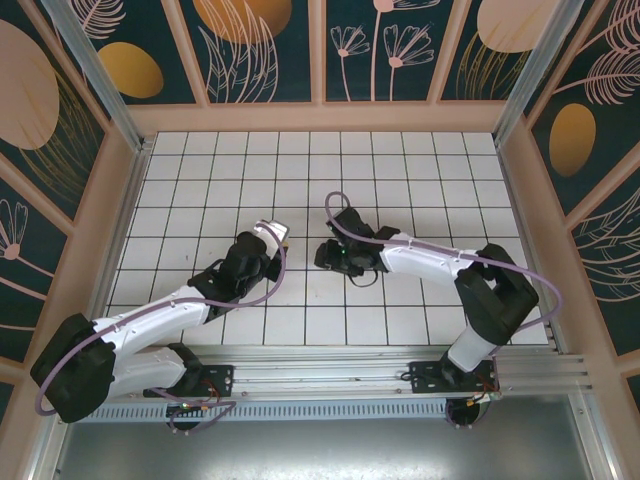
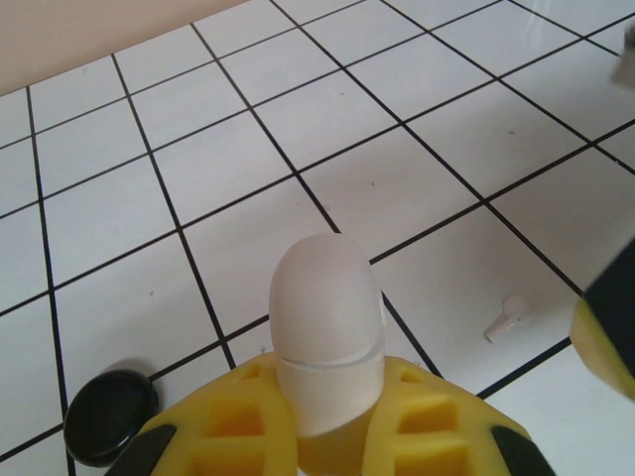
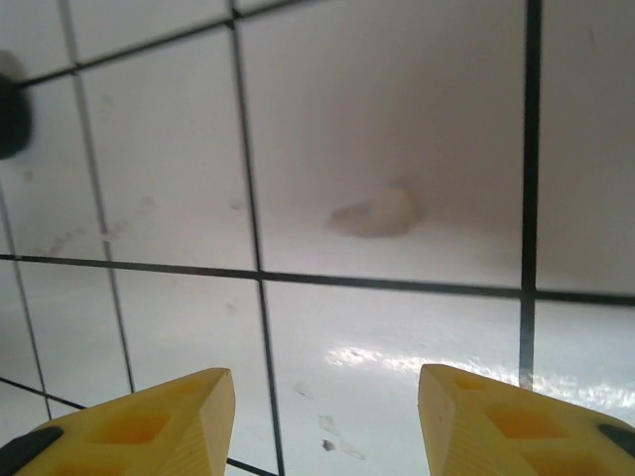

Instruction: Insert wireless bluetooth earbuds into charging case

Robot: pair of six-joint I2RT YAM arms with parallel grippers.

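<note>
The bench under me is a glossy grid of square white tiles with thin black seams. My left claw is clenched: its 2 ribbed yellow fingers grasp a smooth, matte white plastic charging case, egg-shaped, with a fine seam around its body. Its rounded end points up and away from the fingers. My right claw is released, its 2 yellow fingers spread wide over bare tile with nothing between them. A glossy black rounded puck lies flat on the tiles just left of my left claw. 1 tiny white stemmed earbud lies on a tile between my claws. In the left wrist view its long axis runs diagonally, stem toward the lower left.
</note>
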